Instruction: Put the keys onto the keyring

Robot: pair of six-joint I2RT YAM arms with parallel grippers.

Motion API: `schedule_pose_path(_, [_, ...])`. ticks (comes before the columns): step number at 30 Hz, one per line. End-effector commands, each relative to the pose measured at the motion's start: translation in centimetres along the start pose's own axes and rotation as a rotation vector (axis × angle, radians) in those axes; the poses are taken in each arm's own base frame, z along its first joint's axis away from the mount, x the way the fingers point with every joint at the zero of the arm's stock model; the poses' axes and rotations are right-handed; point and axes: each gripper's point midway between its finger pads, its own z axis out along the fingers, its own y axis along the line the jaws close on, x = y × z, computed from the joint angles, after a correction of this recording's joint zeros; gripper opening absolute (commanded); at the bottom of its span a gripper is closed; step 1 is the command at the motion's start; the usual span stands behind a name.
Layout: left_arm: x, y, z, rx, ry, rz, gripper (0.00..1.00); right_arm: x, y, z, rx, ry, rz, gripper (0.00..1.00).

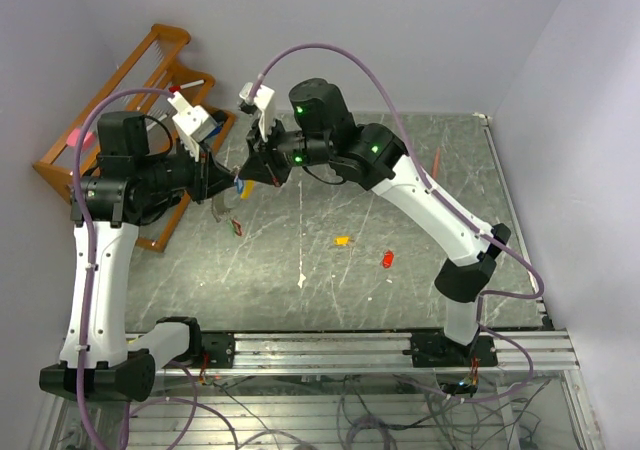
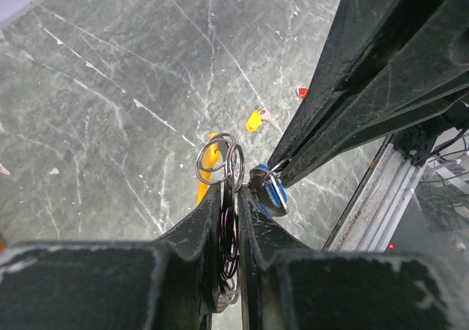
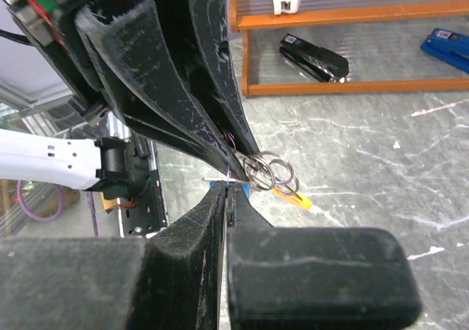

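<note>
Two grippers meet above the far-left part of the dark marbled table (image 1: pixel 420 270) in the top view. The left gripper (image 1: pixel 226 182) reaches rightward and the right gripper (image 1: pixel 249 174) reaches leftward, with a blue key (image 1: pixel 238 183) between their tips. A yellow key (image 1: pixel 342 240) and a red key (image 1: pixel 387 260) lie apart on the table near its middle. A wooden rack (image 1: pixel 150 70) stands at the left.

In the left wrist view, this gripper's jaws are clamped on the keyring (image 2: pixel 220 160). Its silvery loops stand up out of the fingertips, and its yellow curved piece runs lengthwise in line with the fingers. Just to the right, the other arm's fingers slant in from the upper right, pinched onto the blue key. The key's head hangs below them, its long axis tilted down to the right.

In the right wrist view, this gripper's jaws are closed together, with blue showing at both sides of the tips. The loops sit just above, and the yellow piece slants down to the right. A black stapler (image 3: pixel 314 57) lies in the rack.
</note>
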Motion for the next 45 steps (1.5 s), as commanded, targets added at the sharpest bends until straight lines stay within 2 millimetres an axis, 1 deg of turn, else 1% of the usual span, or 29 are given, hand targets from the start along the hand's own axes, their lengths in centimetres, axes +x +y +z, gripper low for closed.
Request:
schedule_pose_path(1, [-1.1,0.0,-0.6,-0.029,-0.011,0.058,0.07,0.0,0.3,-1.2,0.028,0.014,0.012,0.0])
schedule_pose_path(5, [-1.2,0.0,-0.7,-0.03,-0.012,0.064,0.07,0.1,0.0,-1.4,0.049,0.02,0.021,0.0])
schedule_pose_path(11, [-1.0,0.1,-0.9,-0.047,-0.002,0.076,0.07,-0.7,0.1,-1.5,0.055,-0.007,0.024,0.0])
schedule_pose_path(16, [-0.6,0.6,-1.0,-0.079,0.018,0.094,0.07,-0.9,-0.3,-1.0,0.081,0.003,0.023,0.0])
schedule_pose_path(21, [-0.6,0.6,-1.0,-0.082,0.021,0.095,0.07,-0.9,0.0,-0.4,0.083,0.001,0.033,0.0])
schedule_pose_path(26, [-0.9,0.5,-0.9,-0.074,0.013,0.094,0.07,-0.3,0.3,0.1,0.073,0.02,0.048,0.0])
schedule_pose_path(34, [-1.6,0.1,-1.0,-0.059,-0.005,0.092,0.07,0.4,0.3,0.6,0.072,0.023,0.073,0.0])
schedule_pose_path(38, [-1.7,-0.3,-1.1,-0.046,-0.011,0.089,0.07,-0.2,0.2,0.6,0.081,-0.009,0.08,0.0])
schedule_pose_path(42, [-1.4,-0.2,-1.0,-0.044,-0.006,0.083,0.07,-0.8,0.2,0.6,0.079,-0.036,0.081,0.0])
schedule_pose_path(45, [-1.2,-0.1,-0.9,-0.051,-0.002,0.084,0.07,-0.9,0.3,0.7,0.076,-0.037,0.083,0.0])
